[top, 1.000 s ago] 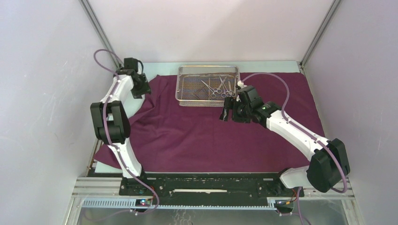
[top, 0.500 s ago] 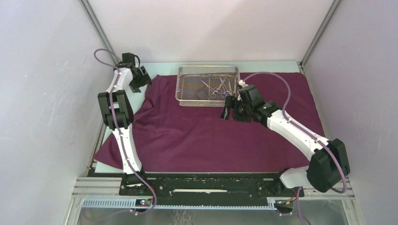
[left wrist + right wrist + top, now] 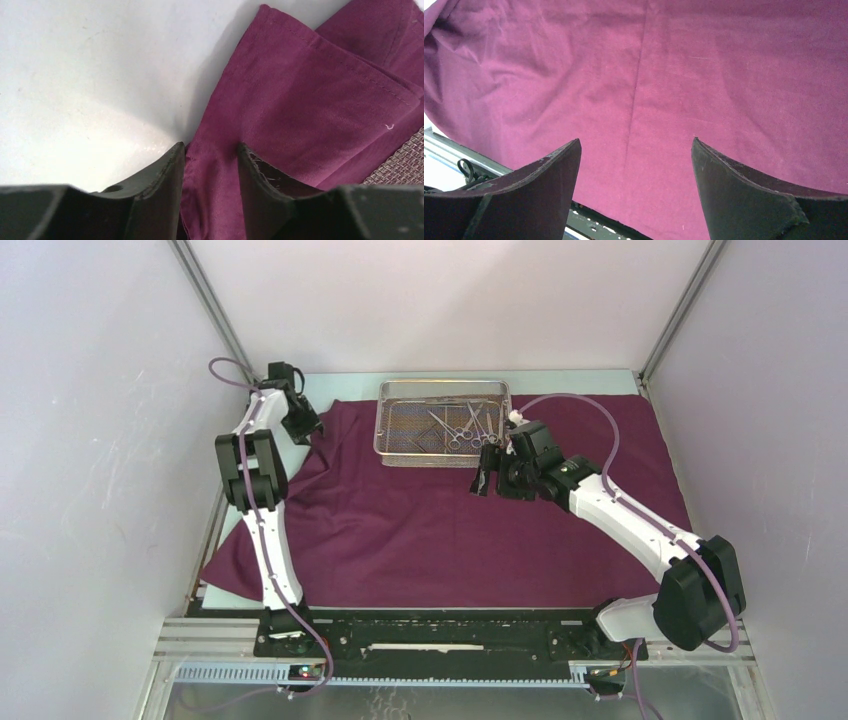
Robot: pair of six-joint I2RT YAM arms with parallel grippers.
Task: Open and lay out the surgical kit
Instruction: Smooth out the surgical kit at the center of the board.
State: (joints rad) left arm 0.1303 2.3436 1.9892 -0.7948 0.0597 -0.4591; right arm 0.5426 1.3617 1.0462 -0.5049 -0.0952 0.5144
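Your left gripper (image 3: 210,148) is closing on the far-left corner of the maroon cloth (image 3: 420,530); your right gripper (image 3: 635,142) hangs open beside the mesh tray (image 3: 393,445) resting on it. Pull hard and the tray may slide, spilling the instruments (image 3: 465,425).

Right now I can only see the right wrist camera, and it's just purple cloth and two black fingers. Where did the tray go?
Observer: The wire-mesh tray sits at the far edge of the cloth, just beyond the right gripper.
Operator: Is there stuff inside it?
Observer: Yes, slim steel instruments lie in its right half.
Operator: What's the other arm doing?
Observer: The left gripper is closing on a fold of the cloth at its far-left corner.
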